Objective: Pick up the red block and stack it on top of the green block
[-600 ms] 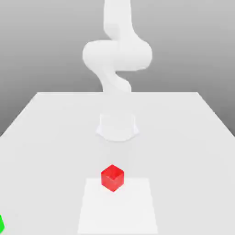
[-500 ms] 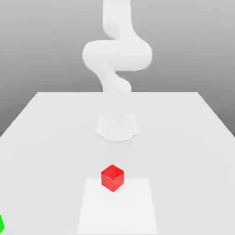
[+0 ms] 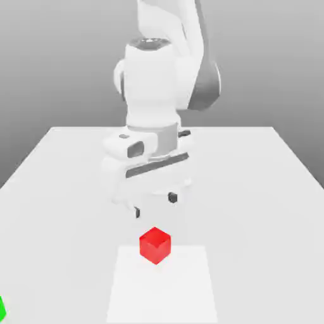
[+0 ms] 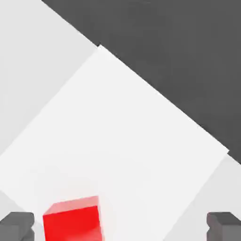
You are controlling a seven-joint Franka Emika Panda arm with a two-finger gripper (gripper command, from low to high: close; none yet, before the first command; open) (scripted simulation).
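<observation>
Exterior view: hand (image 3: 154, 205) hovers above the red block (image 3: 155, 245), which sits low-centre on a paler square patch (image 3: 190, 291) of the white bench (image 3: 253, 190); green block (image 3: 2, 309) is a sliver at lower-left edge. Hand view: fingers (image 4: 17, 225) spread wide apart, red block near one of them, untouched. Backdrop plain grey.

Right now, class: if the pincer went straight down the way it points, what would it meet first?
Probably the white table, just behind the red block. The open pincer hangs slightly off the block, though depth is unclear.
</observation>
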